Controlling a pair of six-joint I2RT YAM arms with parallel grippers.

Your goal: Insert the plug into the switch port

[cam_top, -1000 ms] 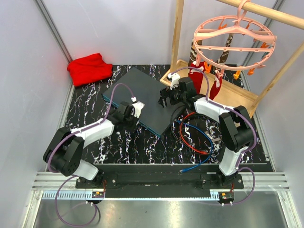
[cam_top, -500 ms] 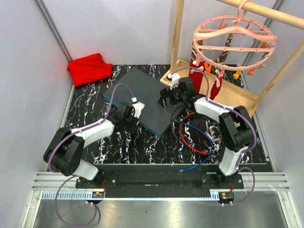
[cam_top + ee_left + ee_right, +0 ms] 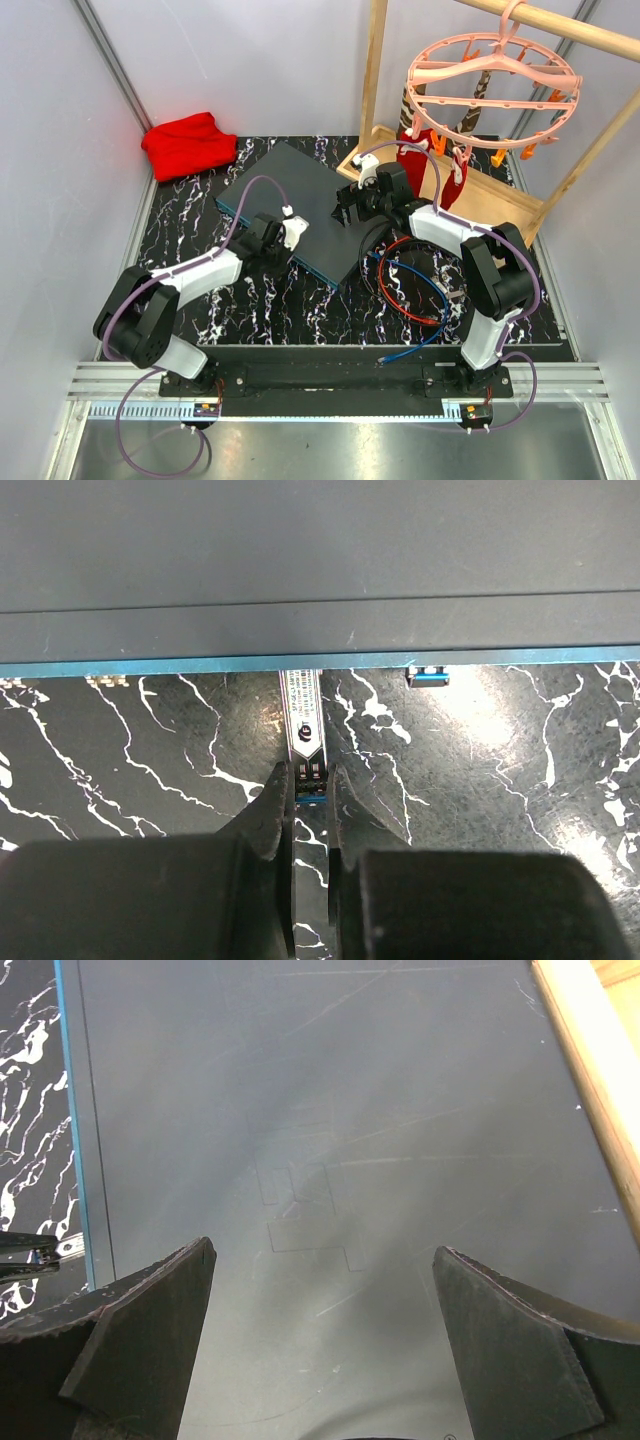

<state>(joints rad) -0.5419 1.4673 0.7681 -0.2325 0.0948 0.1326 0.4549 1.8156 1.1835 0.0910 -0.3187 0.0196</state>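
The switch (image 3: 300, 195) is a flat dark grey box lying at an angle mid-table. Its teal front edge (image 3: 200, 665) runs across the left wrist view. The plug (image 3: 303, 730) is a slim silver module with a blue rear tab. Its front end meets the teal edge and its rear end sits between my left fingertips. My left gripper (image 3: 305, 780) is shut on the plug; in the top view (image 3: 272, 238) it stands at the switch's front edge. My right gripper (image 3: 325, 1260) is open wide over the switch's top (image 3: 330, 1110), near its far right corner (image 3: 350, 208).
A second small blue-tabbed piece (image 3: 426, 677) sits in the teal edge right of the plug. Red and blue cables (image 3: 410, 285) coil right of the switch. A wooden rack (image 3: 480, 190) with a pink hanger (image 3: 495, 80) stands back right. A red cloth (image 3: 188, 143) lies back left.
My left gripper has stayed still at the switch's front edge with the plug. The right arm has not moved.
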